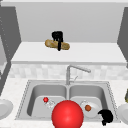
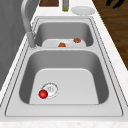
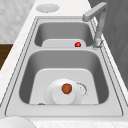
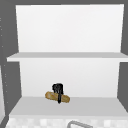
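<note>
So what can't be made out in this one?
- Front view: the sink's front edge lies behind the large red ball.
- Front view: right hand is a dark shape; finger pose unreadable.
- Front view: left hand covers the middle of the bread loaf.
- Left side view: the bottle is cut off by the top edge.

The left hand (image 1: 57, 37) is held high, its fingers pointed downward and curled around what it grips. The right hand (image 1: 106, 116) is kept low, with fingers curled inward.
</note>
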Available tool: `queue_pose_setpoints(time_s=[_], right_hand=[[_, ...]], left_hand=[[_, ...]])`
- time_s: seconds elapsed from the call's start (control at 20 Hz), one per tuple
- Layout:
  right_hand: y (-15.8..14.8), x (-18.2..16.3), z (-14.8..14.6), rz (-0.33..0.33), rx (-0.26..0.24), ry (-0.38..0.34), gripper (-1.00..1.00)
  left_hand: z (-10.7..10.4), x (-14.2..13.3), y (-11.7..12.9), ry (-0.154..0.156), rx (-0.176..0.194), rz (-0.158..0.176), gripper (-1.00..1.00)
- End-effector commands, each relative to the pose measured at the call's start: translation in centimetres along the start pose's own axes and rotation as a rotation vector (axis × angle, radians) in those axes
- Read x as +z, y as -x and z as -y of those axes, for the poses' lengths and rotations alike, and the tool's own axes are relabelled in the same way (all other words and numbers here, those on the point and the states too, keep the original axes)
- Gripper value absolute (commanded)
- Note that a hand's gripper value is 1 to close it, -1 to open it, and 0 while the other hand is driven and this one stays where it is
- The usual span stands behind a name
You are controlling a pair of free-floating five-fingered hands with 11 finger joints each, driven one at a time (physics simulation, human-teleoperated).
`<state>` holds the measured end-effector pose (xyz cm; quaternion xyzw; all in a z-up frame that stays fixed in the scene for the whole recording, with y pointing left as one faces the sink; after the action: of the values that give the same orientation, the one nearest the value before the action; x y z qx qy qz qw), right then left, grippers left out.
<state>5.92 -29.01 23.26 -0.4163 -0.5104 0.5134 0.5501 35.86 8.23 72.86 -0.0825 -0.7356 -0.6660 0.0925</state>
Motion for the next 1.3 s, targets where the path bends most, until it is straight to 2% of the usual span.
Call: queue_pose_setpoints(time_s=[0.0, 0.1, 0.2, 0.25, 0.3, 0.4, 0.45, 0.55, 0.7, 0.75, 0.85, 0.95, 1.1, 1.15, 1.2, 1.25], right_hand=[[0.0, 0.0, 0.0, 0.000, 0.000, 0.000, 0.00], [0.0, 0.0, 0.0, 0.000, 0.000, 0.000, 0.00], [0.0, 0.0, 0.0, 0.000, 0.000, 0.000, 0.00], [0.0, 0.0, 0.0, 0.000, 0.000, 0.000, 0.00], [0.0, 0.0, 0.0, 0.000, 0.000, 0.000, 0.00], [0.0, 0.0, 0.0, 0.000, 0.000, 0.000, 0.00], [0.0, 0.0, 0.0, 0.000, 0.000, 0.000, 0.00], [0.0, 0.0, 0.0, 0.000, 0.000, 0.000, 0.00], [0.0, 0.0, 0.0, 0.000, 0.000, 0.000, 0.00], [0.0, 0.0, 0.0, 0.000, 0.000, 0.000, 0.00], [0.0, 0.0, 0.0, 0.000, 0.000, 0.000, 0.00], [0.0, 0.0, 0.0, 0.000, 0.000, 0.000, 0.00], [0.0, 0.0, 0.0, 0.000, 0.000, 0.000, 0.00], [0.0, 0.0, 0.0, 0.000, 0.000, 0.000, 0.00], [0.0, 0.0, 0.0, 0.000, 0.000, 0.000, 0.00], [0.0, 0.0, 0.0, 0.000, 0.000, 0.000, 0.00]], left_hand=[[0.9, -0.1, -0.4, -0.118, -0.048, 0.012, 1.00], [2.1, 0.1, -0.8, -0.126, -0.028, 0.017, 1.00], [3.6, -0.5, -0.5, -0.095, 0.010, 0.017, 1.00], [4.3, -0.6, 0.1, -0.091, 0.031, 0.021, 1.00], [4.8, -0.5, 0.1, -0.096, 0.030, 0.023, 1.00], [6.0, -0.1, 0.4, -0.103, 0.020, 0.065, 1.00], [6.4, 0.4, 1.0, -0.108, 0.023, 0.061, 1.00], [7.3, 0.5, 2.7, -0.106, 0.025, 0.030, 1.00], [7.6, 1.2, 4.3, -0.085, 0.006, 0.031, 1.00], [7.6, 1.2, 4.9, -0.074, 0.004, 0.039, 1.00], [7.1, 1.6, 6.2, -0.064, -0.015, 0.076, 1.00], [6.9, 2.3, 7.0, -0.075, -0.029, 0.100, 1.00], [6.4, 2.8, 8.6, -0.076, -0.031, 0.101, 1.00], [6.5, 2.9, 9.3, -0.079, -0.019, 0.095, 1.00], [6.9, 3.0, 9.8, -0.087, -0.011, 0.087, 1.00], [7.9, 2.7, 9.8, -0.109, -0.013, 0.073, 1.00]])
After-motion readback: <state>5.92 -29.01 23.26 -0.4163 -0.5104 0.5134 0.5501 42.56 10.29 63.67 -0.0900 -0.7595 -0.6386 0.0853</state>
